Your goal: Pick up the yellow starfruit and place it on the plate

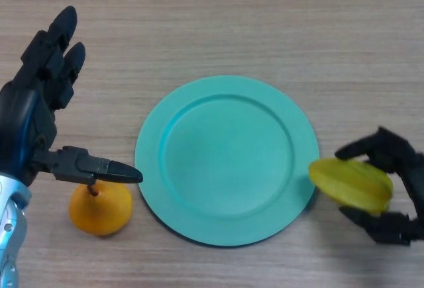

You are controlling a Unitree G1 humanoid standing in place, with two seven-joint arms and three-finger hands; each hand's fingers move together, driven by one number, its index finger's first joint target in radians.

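Right hand: fingers curled round the starfruit, apparently lifted at the plate rim.
Left hand: spread, idle.
Left to do: placing on plate.

Bright, even light falls from overhead; the round teal plastic plate casts a thin dark shadow along its lower edge.

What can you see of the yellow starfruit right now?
The yellow ridged starfruit looks smooth and waxy, lying lengthwise with its pointed end toward the round teal plate, just at the plate's right rim. The black right hand has its fingers curled over it and thumb beneath.
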